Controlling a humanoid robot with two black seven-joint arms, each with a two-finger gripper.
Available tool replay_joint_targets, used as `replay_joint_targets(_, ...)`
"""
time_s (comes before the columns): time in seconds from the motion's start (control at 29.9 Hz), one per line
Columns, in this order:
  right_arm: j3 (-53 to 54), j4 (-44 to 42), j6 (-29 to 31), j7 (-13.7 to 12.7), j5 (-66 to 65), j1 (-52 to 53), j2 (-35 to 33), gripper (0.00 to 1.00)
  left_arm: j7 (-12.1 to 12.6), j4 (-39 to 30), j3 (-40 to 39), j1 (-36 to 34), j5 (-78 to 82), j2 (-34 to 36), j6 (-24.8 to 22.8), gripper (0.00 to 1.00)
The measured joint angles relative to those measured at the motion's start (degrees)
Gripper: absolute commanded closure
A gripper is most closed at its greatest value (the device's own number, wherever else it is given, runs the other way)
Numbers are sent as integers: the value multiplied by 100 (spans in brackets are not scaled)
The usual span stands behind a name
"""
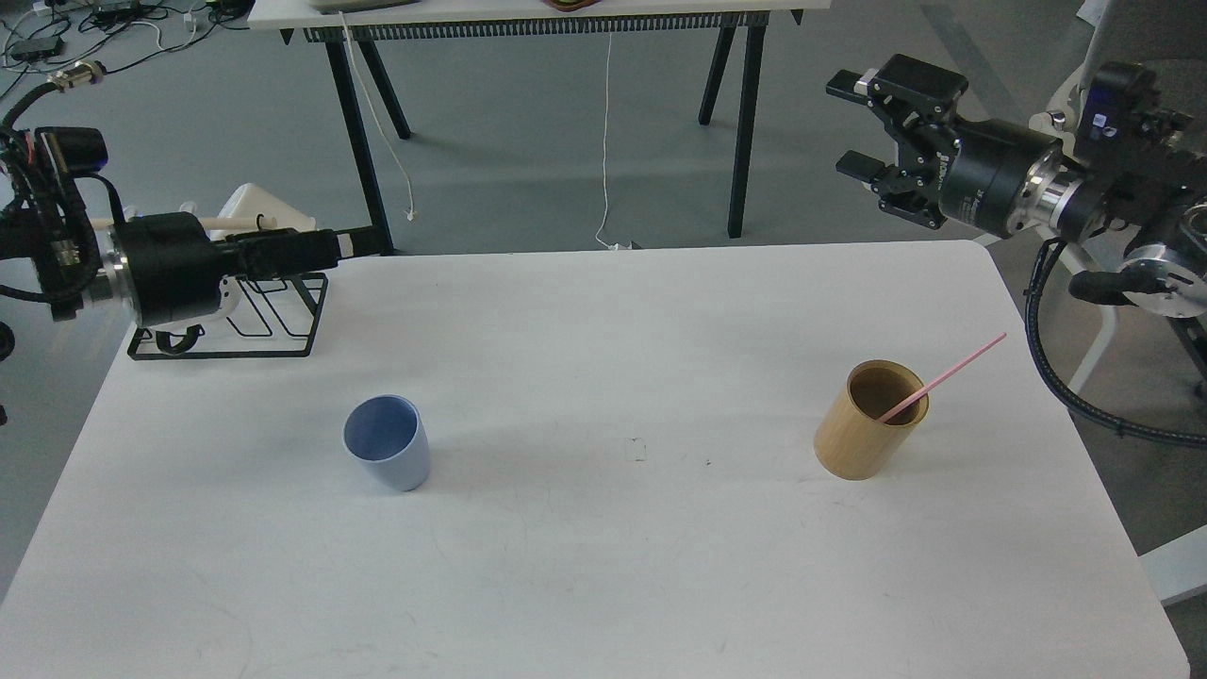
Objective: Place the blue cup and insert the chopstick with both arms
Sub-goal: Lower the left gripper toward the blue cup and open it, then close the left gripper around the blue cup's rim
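A: Far along?

B: Looks only just begun. Blue cup (387, 455) upright on the counter (603, 585), left of centre, well clear of every edge. Pink chopstick (943, 379) still standing in the tan holder (869, 420), not in the cup.

A: In the holder? Not the cup?

B: Yes. Lower end down inside the holder, upper end leaning out over the rim toward the right edge. Holder sits right of centre, nearer the right edge, well apart from the cup.

A: Anything in the cup?

B: Nothing visible. Empty interior, as far as can be seen.

A: And the hands?

B: Left hand (363, 242) raised over the back left corner, beside the black wire rack (273, 321); dark and seen end-on, fingers not separable, so cannot tell whether apart or together. Nothing seen in it. Right hand (853, 127) raised beyond the back right corner, fingers spread apart, holding nothing.

A: So what remains?

B: Judging by the layout, nearly all. Both pieces yet to be picked up, both hands clear of them. The left hand has yet to take and place the cup; then the stick is to be inserted.
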Motion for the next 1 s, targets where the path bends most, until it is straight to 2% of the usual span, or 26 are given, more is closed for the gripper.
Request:
replay_joint_targets(0.13,6,-199,0,21,212,0,170,4,0,-31,-56,-13,1803,-229,0,0)
replay_joint_targets(0.37,-4,-318,1,17,533,-22,132,4,0,114,-9,144,2735,-632,0,0)
replay_joint_targets(0.5,-4,-320,1,15,539,-47,39,4,1,335,-9,278,2924,-789,0,0)
replay_joint_targets(1.0,-36,-312,1,11,689,-45,-261,4,1,430,-58,945,2938,-1085,99,0)
